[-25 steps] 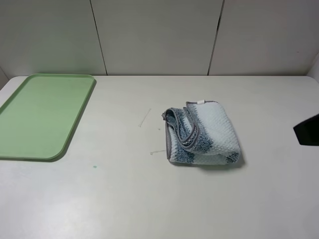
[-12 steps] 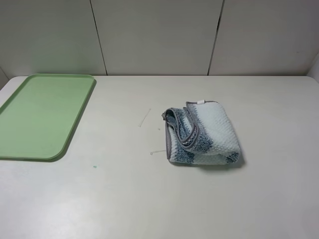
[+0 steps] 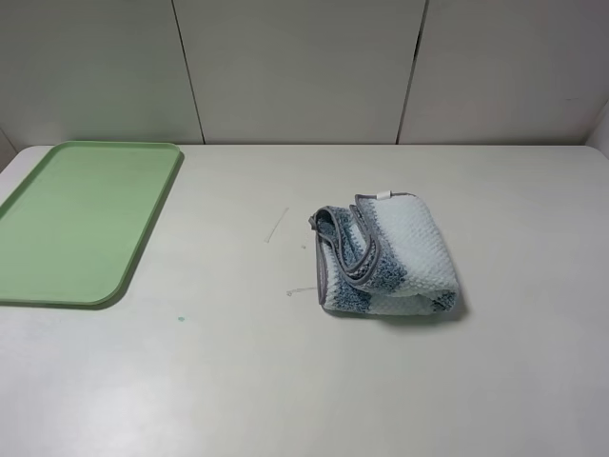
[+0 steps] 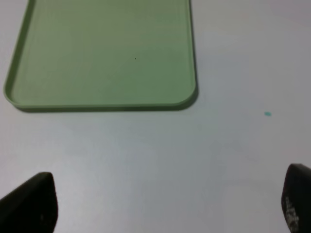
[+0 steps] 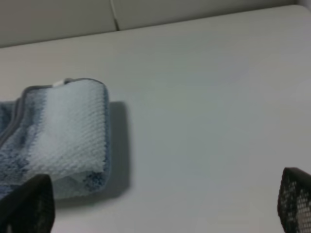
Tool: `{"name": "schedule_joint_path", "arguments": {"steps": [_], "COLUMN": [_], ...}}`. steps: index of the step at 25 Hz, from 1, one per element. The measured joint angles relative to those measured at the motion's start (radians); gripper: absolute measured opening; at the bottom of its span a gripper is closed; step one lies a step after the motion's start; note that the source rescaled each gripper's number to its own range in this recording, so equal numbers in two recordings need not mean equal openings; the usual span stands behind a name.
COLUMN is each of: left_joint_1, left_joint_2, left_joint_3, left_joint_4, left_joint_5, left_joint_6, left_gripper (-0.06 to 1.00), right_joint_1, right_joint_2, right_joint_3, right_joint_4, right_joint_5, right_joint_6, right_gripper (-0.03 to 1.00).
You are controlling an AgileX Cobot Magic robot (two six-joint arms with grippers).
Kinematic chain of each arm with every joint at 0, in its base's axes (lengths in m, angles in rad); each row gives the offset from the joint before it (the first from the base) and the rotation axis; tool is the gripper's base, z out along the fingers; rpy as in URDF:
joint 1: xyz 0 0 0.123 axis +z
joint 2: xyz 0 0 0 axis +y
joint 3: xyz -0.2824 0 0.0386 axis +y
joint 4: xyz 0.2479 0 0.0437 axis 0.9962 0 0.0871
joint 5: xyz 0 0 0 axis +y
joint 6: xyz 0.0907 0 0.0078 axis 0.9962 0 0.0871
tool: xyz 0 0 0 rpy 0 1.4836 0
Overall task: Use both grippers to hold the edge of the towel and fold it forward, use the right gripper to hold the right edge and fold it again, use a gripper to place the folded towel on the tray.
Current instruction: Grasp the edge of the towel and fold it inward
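At the far left we see the green tray (image 3: 81, 219) lying flat on the white table (image 3: 285, 400). Our left claw (image 4: 163, 206) hangs high over the table, well back from the tray's near edge, released, its two dark fingertips (image 4: 30, 204) spread wide. A small green speck (image 3: 180, 318) marks the table nearby. Right of centre lies the towel (image 3: 385, 255) – white and blue with a grey hem, folded into a thick bundle, well apart from the tray. Our right claw (image 5: 160, 206) is released too – fingers wide, both tips high above the table.
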Motion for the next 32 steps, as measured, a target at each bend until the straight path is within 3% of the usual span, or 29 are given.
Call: {"name": "schedule_joint_path", "arguments": {"steps": [32], "left_joint_1": [0.000], "left_joint_2": [0.000], "left_joint_3": [0.000], "left_joint_4": [-0.010], "left_joint_5": [-0.005], "left_joint_6": [0.000], "left_gripper": [0.91], "right_joint_1": [-0.003], "right_joint_2": [-0.002], "right_joint_3": [0.001], "right_joint_4": [-0.019], "right_joint_5": [-0.001], "right_joint_6": [0.000], "right_gripper": [1.00]}}
